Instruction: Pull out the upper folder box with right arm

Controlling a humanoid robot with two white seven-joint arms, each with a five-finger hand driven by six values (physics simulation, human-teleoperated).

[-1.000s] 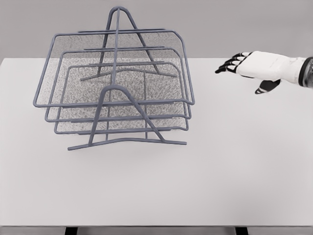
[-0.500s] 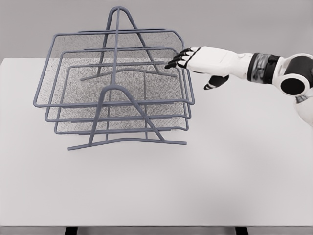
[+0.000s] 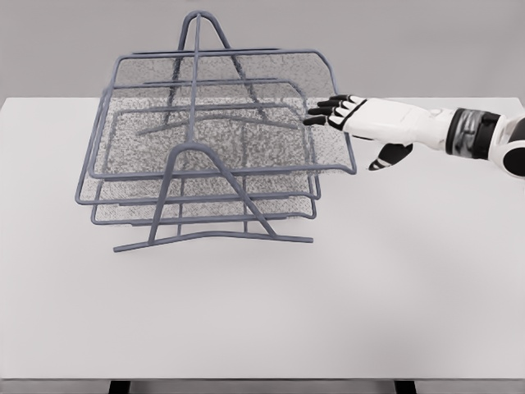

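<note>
Item: three-tier wire-mesh tray rack, dark blue-grey, standing on a white table at about 10 o'clock from the table's centre.

Hidden or unclear: the far A-shaped upright shows only through the mesh and the nearer wires. The two lower trays are largely overlapped by the tier above, so only their front rims and right corners read clearly. The table's near edge is in view just above the bottom of the head view; two dark stubs there are too small to identify. The right arm is cropped at the 3 o'clock border, past a grey wrist band. Exact contact between fingertips and wire cannot be confirmed.

Upper folder box: the top tray, sitting offset toward 3 o'clock relative to the tiers beneath; its right rim overhangs their right edges, and its front right corner projects past the rack's frame.

Right hand: white with black fingers, at 3 o'clock of the top tray. Fingers are bent, their tips at or over the tray's right rim, seemingly hooked on it; the thumb hangs below, apart from the tray. A full grasp cannot be told.
</note>
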